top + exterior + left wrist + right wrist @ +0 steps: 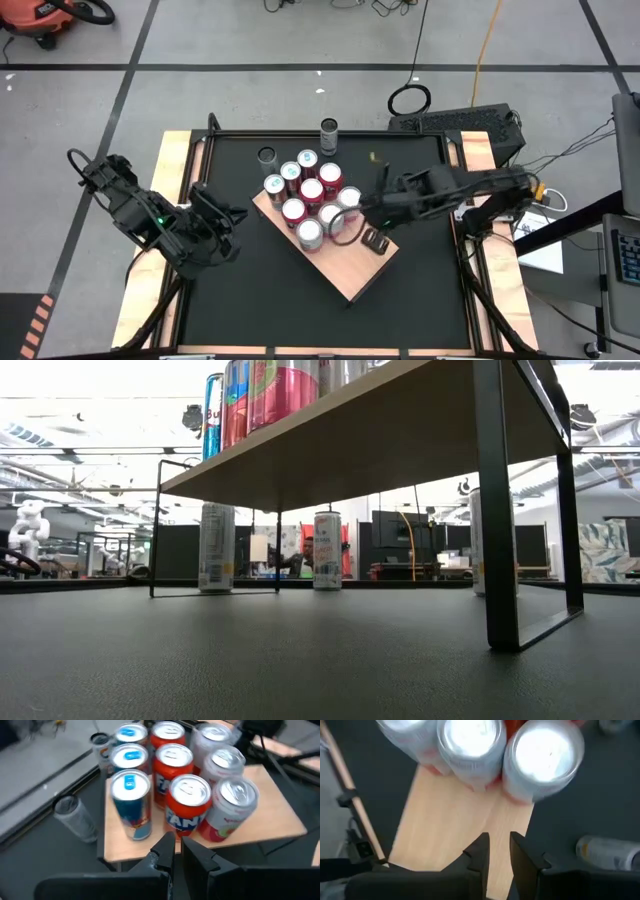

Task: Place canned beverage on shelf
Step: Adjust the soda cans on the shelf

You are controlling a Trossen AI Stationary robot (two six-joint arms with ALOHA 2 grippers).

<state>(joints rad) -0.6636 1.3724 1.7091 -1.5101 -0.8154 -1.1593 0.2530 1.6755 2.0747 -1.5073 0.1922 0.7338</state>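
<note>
Shelf [340,262] sits diagonally mid-surface, a pale wood slab on thin black metal legs, raised above the black surface [250,310]. Nine cans clustered [312,195] on its far-left end: blue ones, red ones, silver-and-pink ones, all upright and packed touching or nearly touching. The near-right half of the shelf is bare wood. Three more cans stand on the surface off the shelf: a dark-topped one [267,157] just beside the shelf's far-left corner, a grey one [329,135] near the surface's far edge, and one beside the shelf under the right arm. Left end effector [175,851] hovers near the shelf's left long edge, facing the can cluster, fingers nearly closed with a thin gap, gripping nothing. Right end effector [497,851] is above the bare part of the shelf just beside the silver cans, fingers slightly apart, gripping nothing. Low view shows the shelf's underside, its legs, cans on top at its left, and white cans standing on the surface beyond it [327,550].
</note>
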